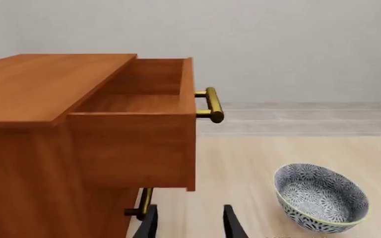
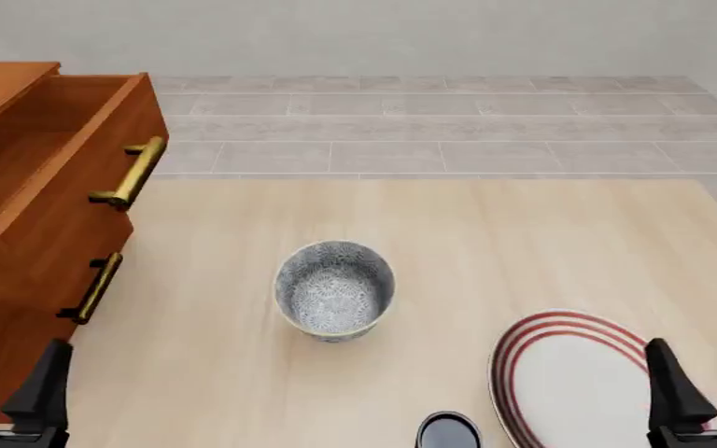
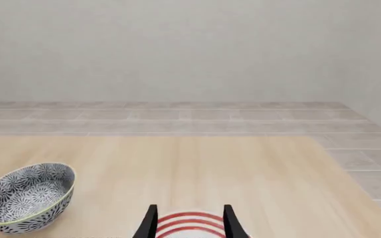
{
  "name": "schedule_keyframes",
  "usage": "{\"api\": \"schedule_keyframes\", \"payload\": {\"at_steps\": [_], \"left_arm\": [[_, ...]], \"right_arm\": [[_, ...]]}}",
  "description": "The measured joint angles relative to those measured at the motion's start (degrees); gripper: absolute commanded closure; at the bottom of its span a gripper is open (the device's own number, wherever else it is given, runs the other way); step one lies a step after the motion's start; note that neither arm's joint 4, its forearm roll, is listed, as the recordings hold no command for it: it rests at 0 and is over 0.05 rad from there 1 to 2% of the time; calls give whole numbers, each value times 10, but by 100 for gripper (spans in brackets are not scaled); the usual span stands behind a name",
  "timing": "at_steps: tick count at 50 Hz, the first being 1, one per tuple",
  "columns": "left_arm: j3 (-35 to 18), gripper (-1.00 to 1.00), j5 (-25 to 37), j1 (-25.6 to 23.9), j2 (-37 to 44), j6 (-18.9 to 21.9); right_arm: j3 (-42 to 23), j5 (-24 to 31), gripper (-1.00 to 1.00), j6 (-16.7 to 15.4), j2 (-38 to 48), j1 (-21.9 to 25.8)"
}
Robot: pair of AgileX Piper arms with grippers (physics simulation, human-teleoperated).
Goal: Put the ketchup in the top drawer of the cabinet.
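One ketchup (image 2: 447, 431) can only, just its dark round top visible at the near edge of the front view, standing on the surface (image 2: 484, 243) between the arms and just beside the plate (image 2: 570, 373). One cabinet (image 2: 10, 280) at far left, two drawers: top drawer (image 2: 48, 159) already pulled out and empty inside, lower drawer (image 2: 60, 289) shut, one brass handle each. One patterned bowl (image 2: 333, 287) mid-surface, one red-ringed plate near right. Two grippers, both with jaws apart and holding nothing: left gripper (image 2: 10, 392) low by the cabinet front, right gripper (image 2: 708, 387) over the plate's near side. Step looks like pre-grasp, the drawer open and the can not yet picked. Next move probably calls for one arm, likely the right, to swing inward and drop around the can, then carry it across, clearing the bowl, over the open drawer.
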Motion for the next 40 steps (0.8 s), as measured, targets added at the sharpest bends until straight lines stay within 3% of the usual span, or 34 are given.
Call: {"api": "schedule_keyframes", "payload": {"at_steps": [17,29,40], "left_arm": [[-92,-100,82,-62,0,-4],[-160,-100,197,-202,0,6],[-187,-100,222,-311,37,-7]], "right_arm": [[0,-1,-100,0,9,0],[0,0,-100,5,10,2],[0,0,-100,10,4,7]]}}
